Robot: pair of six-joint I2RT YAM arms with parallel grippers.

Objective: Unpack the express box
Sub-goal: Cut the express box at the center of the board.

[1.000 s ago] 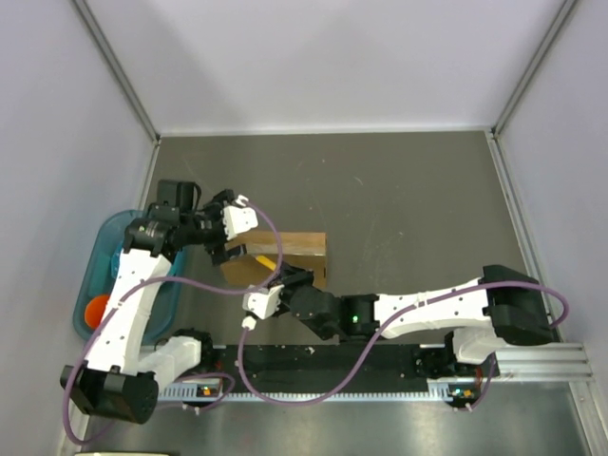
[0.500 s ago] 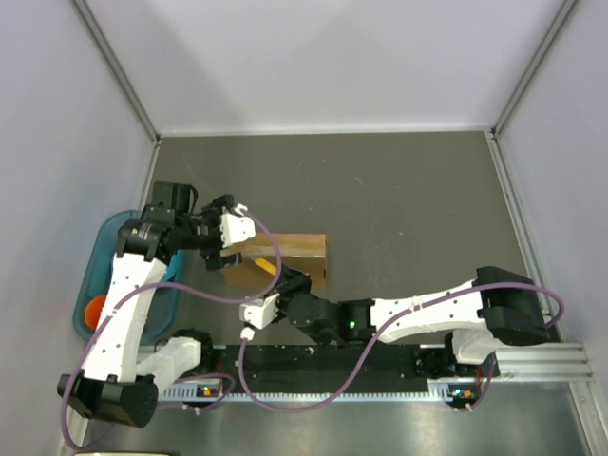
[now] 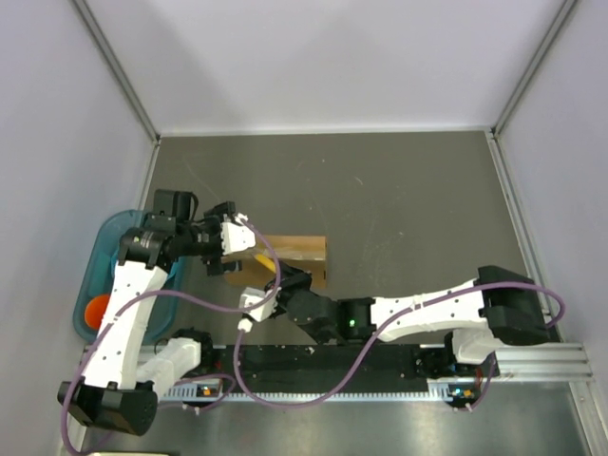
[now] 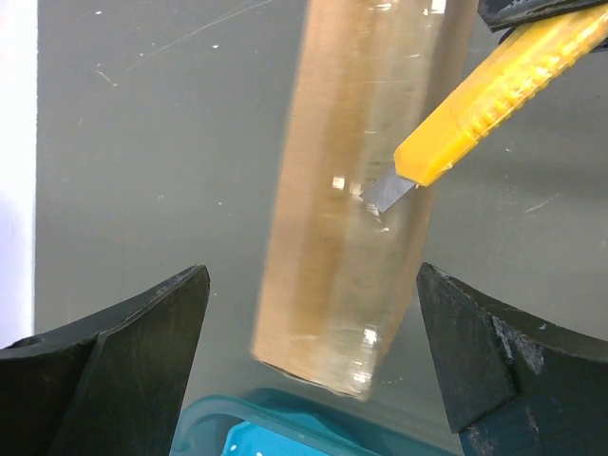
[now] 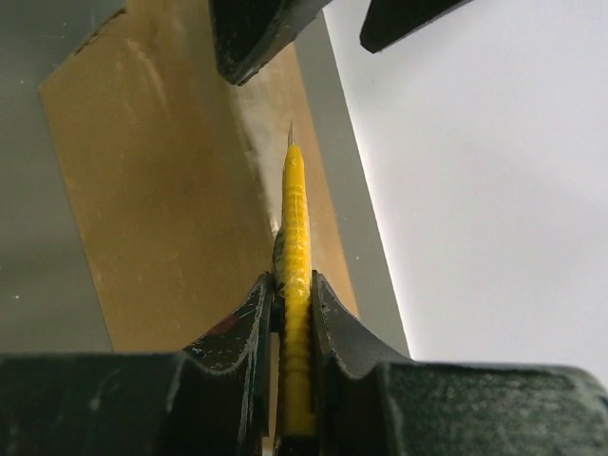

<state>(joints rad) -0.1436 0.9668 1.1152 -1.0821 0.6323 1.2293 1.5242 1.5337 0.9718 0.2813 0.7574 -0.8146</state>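
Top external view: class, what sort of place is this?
Probably a robotics lab test cell: plain white panel walls enclose a grey table, with left arm and right arm bolted to a rail.

One express box (image 3: pixel 299 249); one utility knife (image 4: pixel 494 95); one teal bin (image 3: pixel 104 228); one orange object (image 3: pixel 96 309); one left gripper (image 4: pixel 312 275), one right gripper (image 5: pixel 293 280)

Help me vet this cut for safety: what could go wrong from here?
The left hand is open, not gripping the express box, so the blade's push may slide or tip it. The yellow knife in the right hand works near the left fingers and could strike them.
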